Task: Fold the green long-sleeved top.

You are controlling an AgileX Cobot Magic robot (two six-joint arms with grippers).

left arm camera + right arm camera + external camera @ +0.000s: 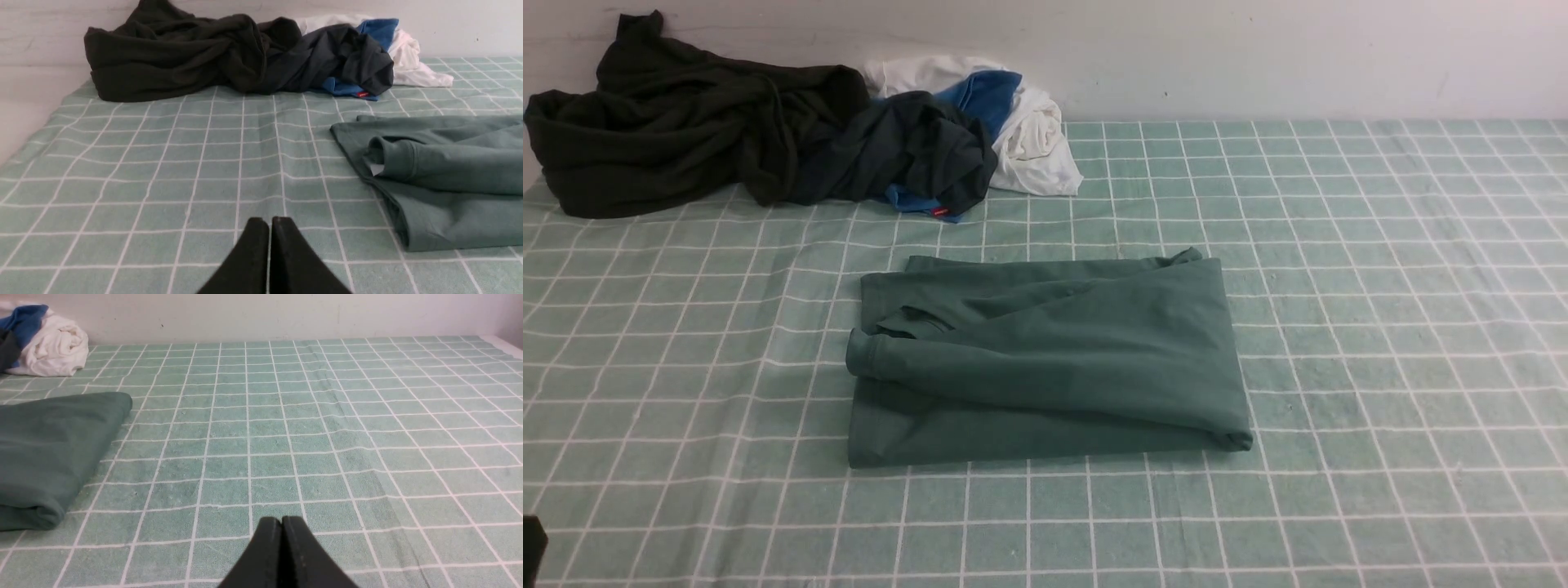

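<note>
Front view: the green long-sleeved top lies folded into a rectangle at the middle of the green checked tablecloth, one sleeve laid across it. A heap of dark clothes and a white and blue garment sit at the far left by the wall.

Left wrist view: the left gripper is pressed together, holding nothing, above bare cloth beside the top.

Right wrist view: the right gripper is likewise closed and empty, well away from the top's folded edge.
</note>
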